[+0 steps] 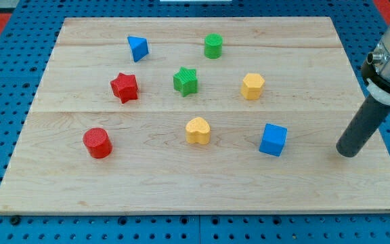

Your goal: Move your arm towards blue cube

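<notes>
1. The arm ends in a plain dark rod with no claw on it, so there is nothing to spread or pinch; my tip (348,152) rests on the board near its right edge, touching no block
2. The blue cube (273,139) sits at about nine o'clock from my tip, near but clearly apart, with bare wood between them
3. Farther out at nine o'clock lies a yellow heart-shaped block (198,130), and beyond it, toward the view's left, a red cylinder (97,142)
4. At about ten o'clock from my tip stands a yellow block (252,86), roughly hexagonal; past it a green star (186,80) and a red star (124,87)
5. Toward the view's top are a green cylinder (213,46) and a blue triangular block (138,48)
6. The surface is a pale wooden board (303,196) made of joined planks with visible grain; it rests on a blue pegboard table (181,230) dotted with holes
7. There are no containers; every block stands loose on the wood, and some of their faces look finely ribbed
</notes>
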### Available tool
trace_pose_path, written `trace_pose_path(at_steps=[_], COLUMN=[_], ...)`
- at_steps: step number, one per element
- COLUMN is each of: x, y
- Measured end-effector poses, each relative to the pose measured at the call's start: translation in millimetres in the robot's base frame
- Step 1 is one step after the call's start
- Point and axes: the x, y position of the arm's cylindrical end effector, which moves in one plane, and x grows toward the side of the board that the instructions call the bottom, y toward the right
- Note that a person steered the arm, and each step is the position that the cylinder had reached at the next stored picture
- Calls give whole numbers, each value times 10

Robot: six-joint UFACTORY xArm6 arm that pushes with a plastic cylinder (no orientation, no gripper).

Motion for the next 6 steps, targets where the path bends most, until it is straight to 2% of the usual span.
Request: trace_pose_path(at_steps=[3,4,5,6], x=[-2,-160,-492,-500], y=[4,5,6,6])
